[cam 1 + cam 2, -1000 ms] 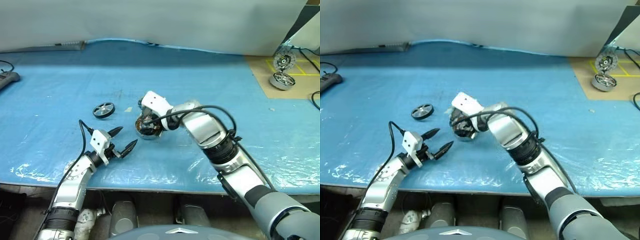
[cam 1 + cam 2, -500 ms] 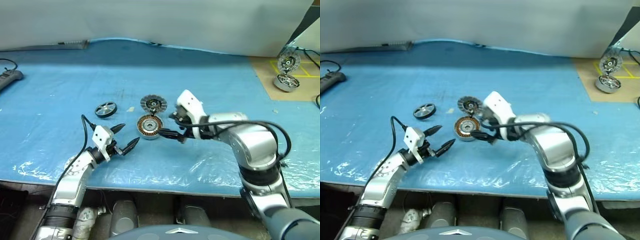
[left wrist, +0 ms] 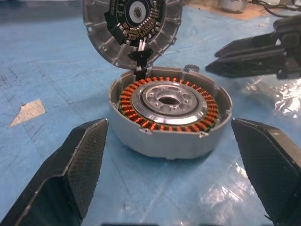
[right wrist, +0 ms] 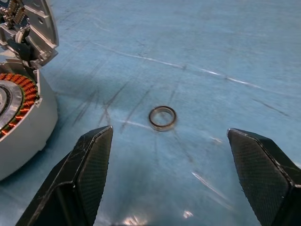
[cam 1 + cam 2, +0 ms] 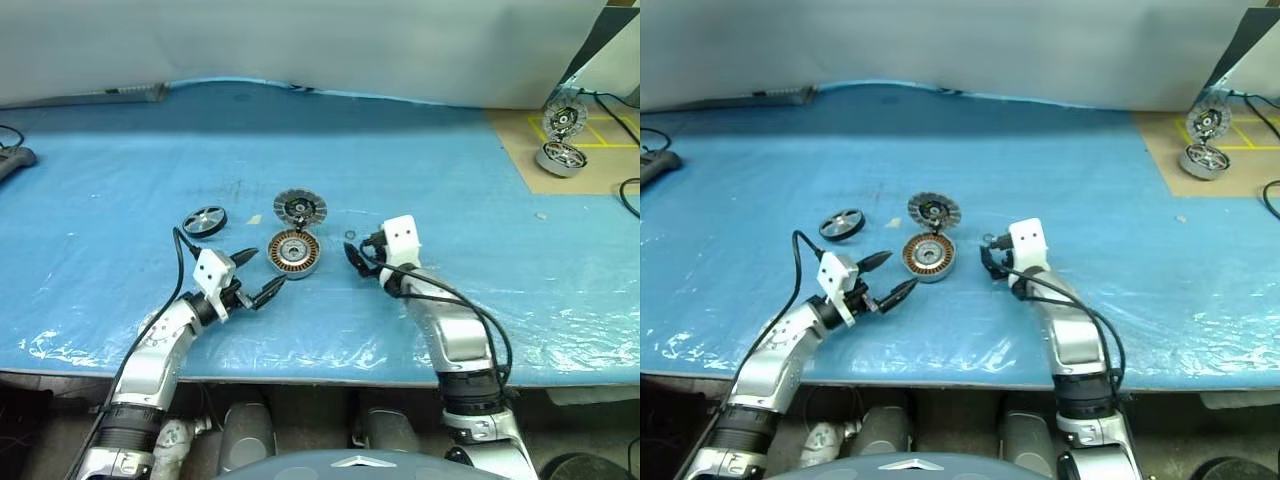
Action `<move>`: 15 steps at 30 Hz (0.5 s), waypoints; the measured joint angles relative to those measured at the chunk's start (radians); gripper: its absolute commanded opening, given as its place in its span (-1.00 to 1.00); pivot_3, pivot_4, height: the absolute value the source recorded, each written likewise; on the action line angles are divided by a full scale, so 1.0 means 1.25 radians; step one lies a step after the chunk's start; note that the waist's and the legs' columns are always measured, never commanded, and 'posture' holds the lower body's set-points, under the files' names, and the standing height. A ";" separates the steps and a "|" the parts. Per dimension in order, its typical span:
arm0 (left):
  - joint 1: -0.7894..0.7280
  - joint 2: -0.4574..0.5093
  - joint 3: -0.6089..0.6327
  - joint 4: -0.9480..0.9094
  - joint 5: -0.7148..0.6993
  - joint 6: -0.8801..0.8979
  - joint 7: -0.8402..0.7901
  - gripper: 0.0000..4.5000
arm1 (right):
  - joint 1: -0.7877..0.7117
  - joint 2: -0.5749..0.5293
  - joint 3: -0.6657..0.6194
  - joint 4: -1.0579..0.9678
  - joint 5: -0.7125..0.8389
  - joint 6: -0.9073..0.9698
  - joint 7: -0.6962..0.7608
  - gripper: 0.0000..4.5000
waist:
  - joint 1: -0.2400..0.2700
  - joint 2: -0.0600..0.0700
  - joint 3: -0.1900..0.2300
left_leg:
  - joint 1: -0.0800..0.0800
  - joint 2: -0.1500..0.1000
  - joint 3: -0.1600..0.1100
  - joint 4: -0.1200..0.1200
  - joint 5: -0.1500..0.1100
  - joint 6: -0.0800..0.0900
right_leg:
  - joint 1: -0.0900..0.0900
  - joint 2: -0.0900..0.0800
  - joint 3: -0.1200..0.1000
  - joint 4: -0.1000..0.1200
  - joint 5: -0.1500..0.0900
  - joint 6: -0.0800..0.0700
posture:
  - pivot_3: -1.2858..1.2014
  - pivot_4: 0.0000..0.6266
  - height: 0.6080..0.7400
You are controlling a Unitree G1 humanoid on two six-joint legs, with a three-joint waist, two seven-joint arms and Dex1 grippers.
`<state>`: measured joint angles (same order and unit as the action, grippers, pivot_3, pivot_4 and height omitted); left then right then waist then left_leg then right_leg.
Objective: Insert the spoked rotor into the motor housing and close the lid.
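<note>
Spoked rotor [image 5: 205,220] lies flat on the blue surface [image 5: 120,170], well left of the open motor housing [image 5: 294,253], whose lid [image 5: 300,208] is tipped back behind it. Your left hand [image 5: 258,277] and right hand [image 4: 169,155] both stand apart, empty. Expect a stiff, weighty, slick metal wheel; pinch across its rim, or by a spoke.

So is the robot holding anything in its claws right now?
No, nothing. The left gripper is open just in front of the motor housing, and the right gripper is open over a small metal ring on the table.
</note>
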<state>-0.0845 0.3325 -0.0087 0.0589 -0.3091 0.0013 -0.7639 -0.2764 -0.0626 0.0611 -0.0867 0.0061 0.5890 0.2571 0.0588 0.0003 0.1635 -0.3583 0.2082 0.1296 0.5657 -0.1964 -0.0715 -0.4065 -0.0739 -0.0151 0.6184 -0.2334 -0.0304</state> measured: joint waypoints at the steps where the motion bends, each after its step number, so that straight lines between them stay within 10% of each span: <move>1: -0.003 0.000 0.000 0.011 0.000 -0.003 -0.001 1.00 | -0.010 0.003 0.003 0.026 -0.002 -0.022 -0.006 0.84 | -0.001 0.000 0.000 | 0.000 0.000 0.000 0.000 0.000 0.000 | 0.000 0.000 0.000 0.000 0.000 0.000 | 0.03 -0.52 1.00; 11: 0.026 -0.006 0.001 0.043 0.001 -0.049 -0.021 1.00 | -0.098 -0.006 0.009 0.236 -0.007 -0.173 -0.014 0.84 | -0.013 0.000 0.000 | 0.000 0.000 0.000 -0.001 0.000 0.000 | 0.000 0.000 -0.001 -0.001 0.000 0.000 | 0.03 -0.52 1.00; 15: 0.047 -0.018 -0.016 -0.011 0.004 -0.030 0.002 1.00 | -0.108 -0.013 0.012 0.279 -0.016 -0.215 -0.015 0.44 | -0.012 0.000 0.000 | 0.000 0.001 0.000 0.000 0.000 0.000 | 0.002 0.000 -0.001 0.000 0.000 0.000 | 0.03 -0.52 1.00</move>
<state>-0.0261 0.3099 -0.0283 0.0455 -0.3036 -0.0368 -0.7612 -0.4110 -0.0782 0.0760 0.2624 -0.0143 0.3202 0.2386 0.0435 -0.0001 0.1633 -0.3580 0.2088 0.1295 0.5653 -0.1964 -0.0712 -0.4046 -0.0739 -0.0158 0.6179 -0.2335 -0.0306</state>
